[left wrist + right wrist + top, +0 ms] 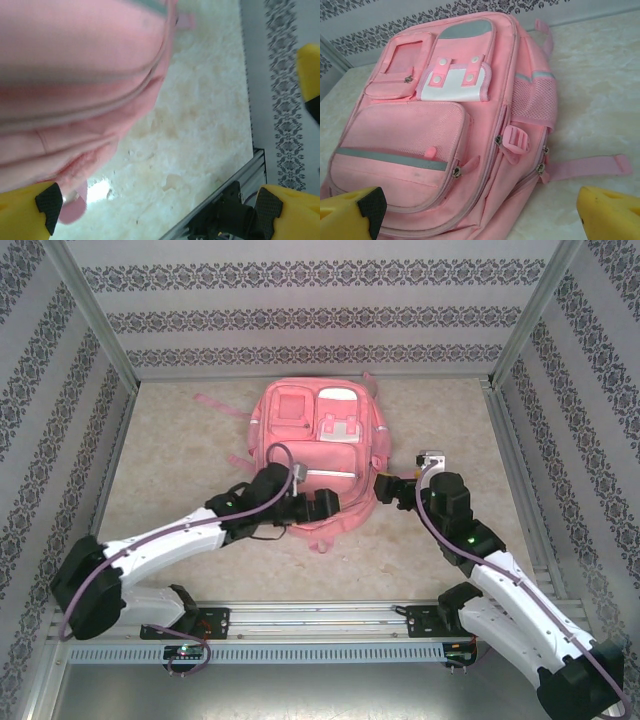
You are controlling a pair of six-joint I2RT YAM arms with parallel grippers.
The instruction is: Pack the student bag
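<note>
While the left hand and right hand gape empty, the pink fabric student bag bulges.

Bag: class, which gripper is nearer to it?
Left. The left gripper is over the near end of the bag; the right gripper stands just off its right side.

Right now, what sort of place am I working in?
Probably a staged robot test booth: wallpapered panels held by aluminium posts box in a marble-look tabletop, where the student bag lies flat.
</note>
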